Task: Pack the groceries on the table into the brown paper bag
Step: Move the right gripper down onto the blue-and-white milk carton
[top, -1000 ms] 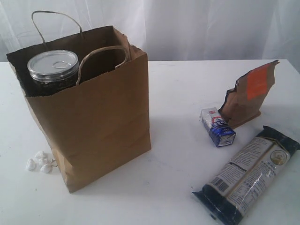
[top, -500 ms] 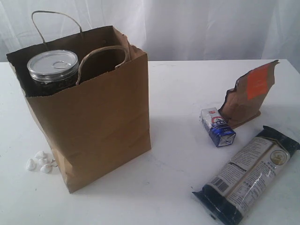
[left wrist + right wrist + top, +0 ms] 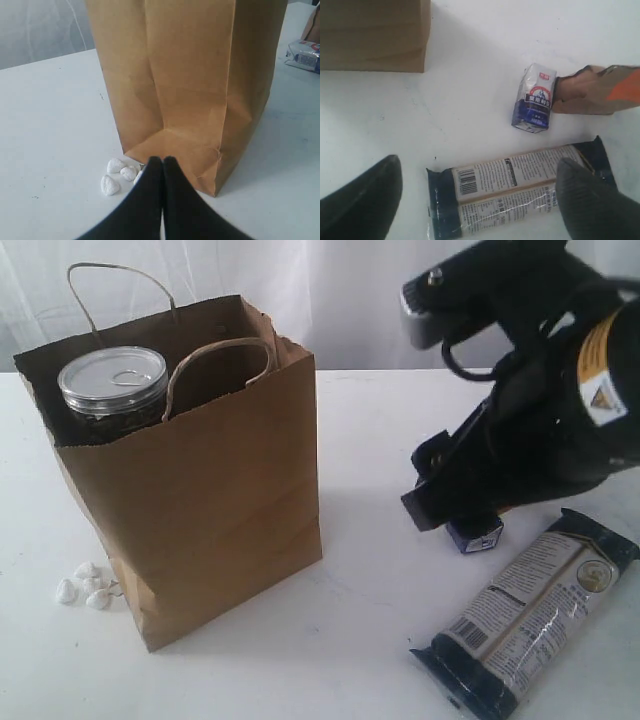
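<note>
Where the pouch (image 3: 600, 92) stood clear a second ago, the right arm (image 3: 540, 430) now hangs over it, hiding it and most of the carton (image 3: 473, 532) in the exterior view. The right tool (image 3: 477, 162) is spread wide above the packet (image 3: 525, 615), which lies flat at 4 o'clock on the counter (image 3: 350, 640), long axis running 7 to 1 o'clock. The left tool (image 3: 162, 162) is pressed together beside the bag (image 3: 200, 490) at 9 o'clock, a can (image 3: 112, 385) upright inside.

exterior looks down on the bag (image 3: 210, 490); left wrist, low, faces it just ahead; right wrist looks down on the packet (image 3: 515, 192), shared with exterior.
</note>
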Robot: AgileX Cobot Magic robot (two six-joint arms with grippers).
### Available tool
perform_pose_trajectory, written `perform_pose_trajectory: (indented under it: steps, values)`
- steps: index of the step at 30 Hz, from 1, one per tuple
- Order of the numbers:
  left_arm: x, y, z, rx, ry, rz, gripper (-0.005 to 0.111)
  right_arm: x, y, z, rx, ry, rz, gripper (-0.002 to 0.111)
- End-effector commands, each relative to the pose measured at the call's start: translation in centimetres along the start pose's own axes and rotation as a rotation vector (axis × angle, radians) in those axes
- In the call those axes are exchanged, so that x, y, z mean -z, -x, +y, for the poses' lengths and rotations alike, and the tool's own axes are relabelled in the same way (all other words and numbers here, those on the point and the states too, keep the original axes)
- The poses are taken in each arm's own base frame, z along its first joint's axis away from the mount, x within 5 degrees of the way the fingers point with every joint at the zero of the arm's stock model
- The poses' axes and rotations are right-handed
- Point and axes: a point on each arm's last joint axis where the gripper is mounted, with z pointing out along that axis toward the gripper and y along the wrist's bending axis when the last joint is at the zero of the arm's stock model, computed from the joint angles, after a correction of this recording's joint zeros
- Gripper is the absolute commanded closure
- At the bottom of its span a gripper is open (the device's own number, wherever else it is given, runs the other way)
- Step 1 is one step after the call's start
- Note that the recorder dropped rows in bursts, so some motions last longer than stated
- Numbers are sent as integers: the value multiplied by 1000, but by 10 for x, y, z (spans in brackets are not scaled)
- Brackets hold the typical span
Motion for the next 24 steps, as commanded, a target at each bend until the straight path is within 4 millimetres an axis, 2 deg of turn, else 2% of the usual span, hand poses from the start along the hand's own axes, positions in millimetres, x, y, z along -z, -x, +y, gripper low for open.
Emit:
perform_pose_trajectory:
  steps: [1, 4, 8, 14, 19, 24]
  values:
    - [0, -1, 0, 2, -4, 1, 107, -26, -14, -17, -117, -86, -25, 31]
    - [0, -1, 0, 2, -4, 1, 107, -44, -17, -36, -202, -118, -31, 31]
    - [0, -1, 0, 2, -4, 1, 107, -63, -16, -49, -276, -132, 3, 31]
    - [0, -1, 0, 2, -4, 1, 107, -108, -17, -49, -336, -31, 113, 31]
    - [0, -1, 0, 2, -4, 1, 107, -149, -20, -52, -308, -42, 232, 31]
    - [0, -1, 0, 2, -4, 1, 107, -172, -17, -62, -277, -54, 279, 31]
